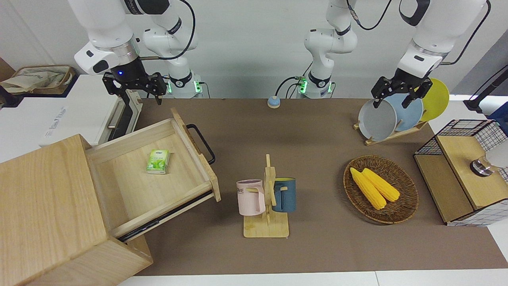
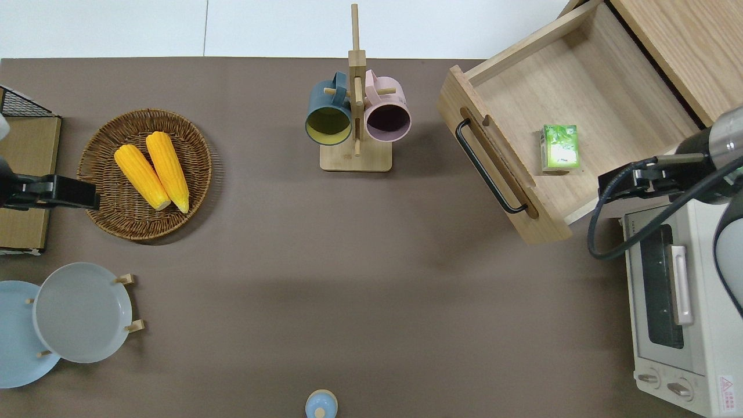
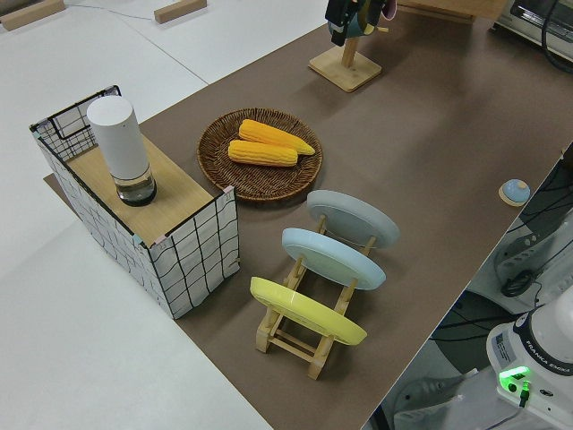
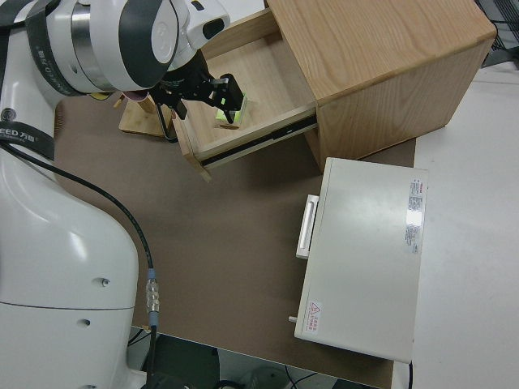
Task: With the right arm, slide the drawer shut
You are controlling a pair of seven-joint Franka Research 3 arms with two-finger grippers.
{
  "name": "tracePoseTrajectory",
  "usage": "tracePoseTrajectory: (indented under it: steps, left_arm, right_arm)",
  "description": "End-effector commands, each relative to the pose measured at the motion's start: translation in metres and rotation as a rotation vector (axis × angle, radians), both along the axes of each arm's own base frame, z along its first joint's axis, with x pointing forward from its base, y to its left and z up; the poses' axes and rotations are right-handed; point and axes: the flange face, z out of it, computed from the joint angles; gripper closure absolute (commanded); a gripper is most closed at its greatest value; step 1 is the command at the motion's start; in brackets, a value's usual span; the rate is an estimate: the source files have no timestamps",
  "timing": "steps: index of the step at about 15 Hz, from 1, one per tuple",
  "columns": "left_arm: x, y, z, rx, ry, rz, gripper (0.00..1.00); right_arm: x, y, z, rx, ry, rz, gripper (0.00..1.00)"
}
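Note:
The drawer (image 1: 158,174) stands pulled out of the big pale wooden box (image 1: 43,214), its black loop handle (image 1: 202,143) facing the mug stand. A green packet (image 1: 158,161) lies inside. The drawer (image 2: 557,133) and handle (image 2: 487,168) also show in the overhead view. My right gripper (image 1: 135,89) is open and empty, up in the air over the drawer's side wall nearest the robots (image 2: 624,180), by the toaster oven. In the right side view the gripper (image 4: 219,93) hangs over the drawer (image 4: 259,81). The left arm is parked, its gripper (image 1: 393,95) open.
A white toaster oven (image 2: 679,302) stands beside the drawer, nearer to the robots. A mug stand (image 2: 355,116) with two mugs is mid-table. Toward the left arm's end are a corn basket (image 2: 145,174), a plate rack (image 2: 75,313) and a wire-grid box (image 1: 464,174).

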Motion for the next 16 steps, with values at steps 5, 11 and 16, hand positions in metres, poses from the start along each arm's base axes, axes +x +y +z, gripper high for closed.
tracePoseTrajectory:
  steps: [5, 11, 16]
  left_arm:
    - [0.0042, 0.0002, 0.0023, 0.016, -0.008, -0.009, 0.0]
    - [0.0042, 0.0, 0.0023, 0.014, -0.008, -0.009, 0.0]
    - [0.0042, 0.0, 0.0023, 0.014, -0.008, -0.009, 0.0]
  right_arm:
    - [-0.0088, 0.0023, -0.0005, 0.075, 0.033, 0.031, 0.044]
    - [-0.012, -0.0061, -0.0024, 0.083, 0.064, 0.048, 0.826]
    - [-0.0151, 0.0001, 0.0024, 0.077, 0.057, 0.052, 1.0]
